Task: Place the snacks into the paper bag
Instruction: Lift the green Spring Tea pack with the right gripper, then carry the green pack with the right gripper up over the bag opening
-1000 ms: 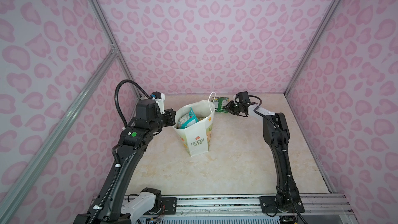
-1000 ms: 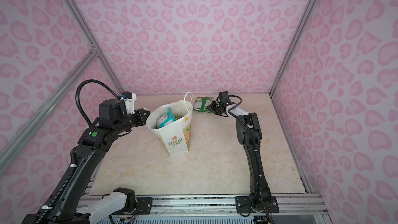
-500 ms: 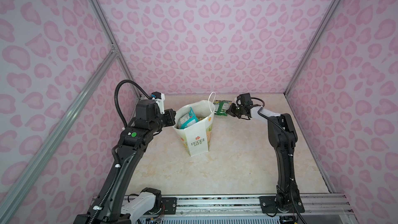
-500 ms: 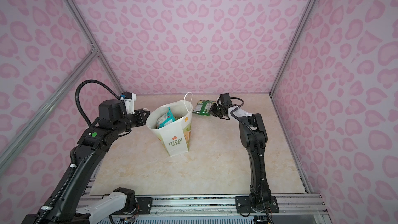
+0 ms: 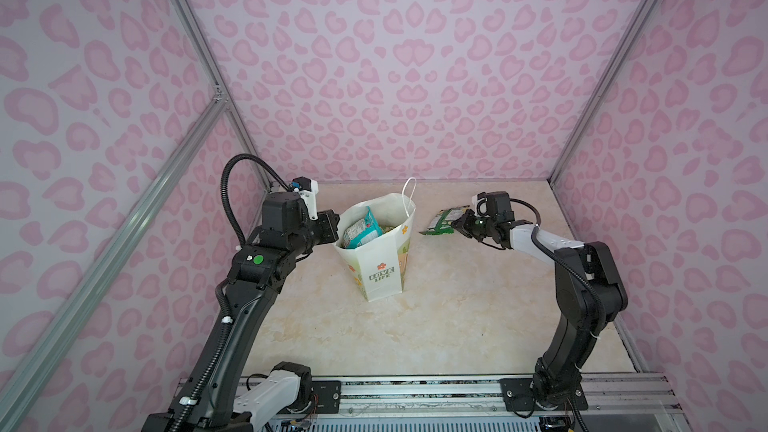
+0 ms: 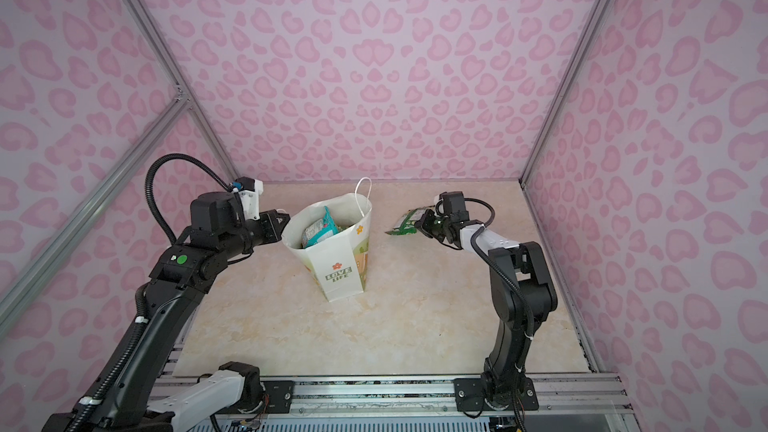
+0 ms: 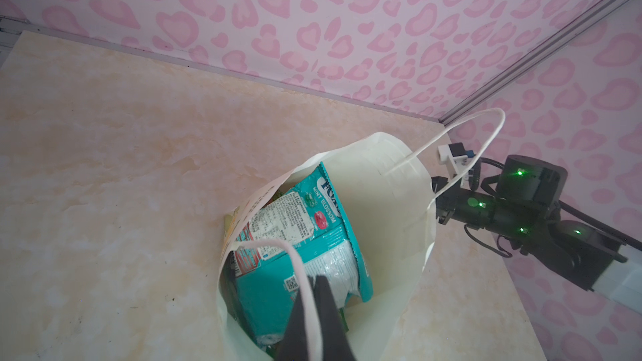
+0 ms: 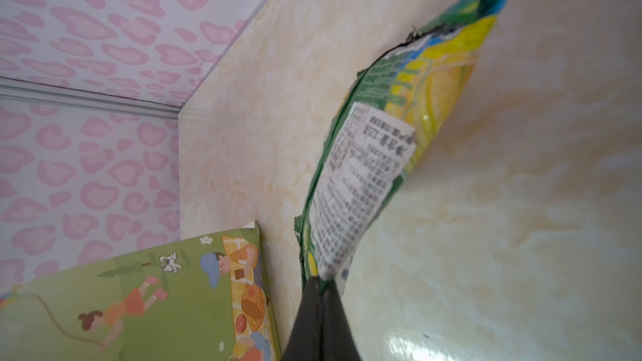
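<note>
The white paper bag [image 5: 376, 268] [image 6: 338, 261] stands upright in the middle with its mouth open. A teal-white snack [image 5: 359, 232] [image 6: 318, 232] [image 7: 298, 237] sticks up inside it, with other packets underneath, mostly hidden. My left gripper [image 5: 332, 226] [image 6: 280, 220] [image 7: 314, 283] sits at the bag's left rim, shut on the near cord handle [image 7: 295, 258]. Right of the bag, my right gripper [image 5: 459, 224] [image 6: 422, 224] [image 8: 318, 283] is shut on the edge of a green-yellow snack [image 5: 442, 222] [image 6: 409, 226] [image 8: 382, 126]. That packet stretches away from the jaws just above the table.
The bag's other cord handle [image 5: 409, 197] [image 7: 462, 133] stands up at its far rim. The bag's green illustrated side [image 8: 139, 289] faces the right gripper. Pink patterned walls [image 5: 395, 76] close the beige table [image 5: 415, 317] at the back and on both sides.
My right gripper has closed on the green-yellow snack and pulled it a little toward the front and right. The left gripper and the bag have stayed put.
</note>
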Controlling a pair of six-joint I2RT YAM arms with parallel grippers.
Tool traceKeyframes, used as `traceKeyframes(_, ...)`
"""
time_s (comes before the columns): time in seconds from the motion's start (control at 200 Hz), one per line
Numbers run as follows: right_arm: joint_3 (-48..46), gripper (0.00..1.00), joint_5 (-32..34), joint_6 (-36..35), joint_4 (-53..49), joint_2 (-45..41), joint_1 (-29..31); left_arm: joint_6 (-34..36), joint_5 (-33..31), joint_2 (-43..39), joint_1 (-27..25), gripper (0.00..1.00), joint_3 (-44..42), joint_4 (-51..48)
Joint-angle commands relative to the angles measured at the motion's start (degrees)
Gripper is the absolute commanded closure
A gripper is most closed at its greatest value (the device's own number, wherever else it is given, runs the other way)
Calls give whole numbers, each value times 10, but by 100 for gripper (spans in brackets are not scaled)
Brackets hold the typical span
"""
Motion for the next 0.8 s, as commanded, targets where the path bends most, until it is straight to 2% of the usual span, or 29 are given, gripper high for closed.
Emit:
traceKeyframes(0.0,-36,100,18,-10,16,-38,-1,6,7,1,1,96,-1,15)
traceKeyframes(0.26,-105,100,33,-15,-2,-145,-9,5,11,3,0,96,-2,16)
traceKeyframes(0.525,-78,100,58,-16,-70,-247,-7,3,18,3,0,96,-2,18)
traceKeyframes(0.795,-3,100,79,-29,-134,-284,32,3,18,-1,0,96,-2,18)
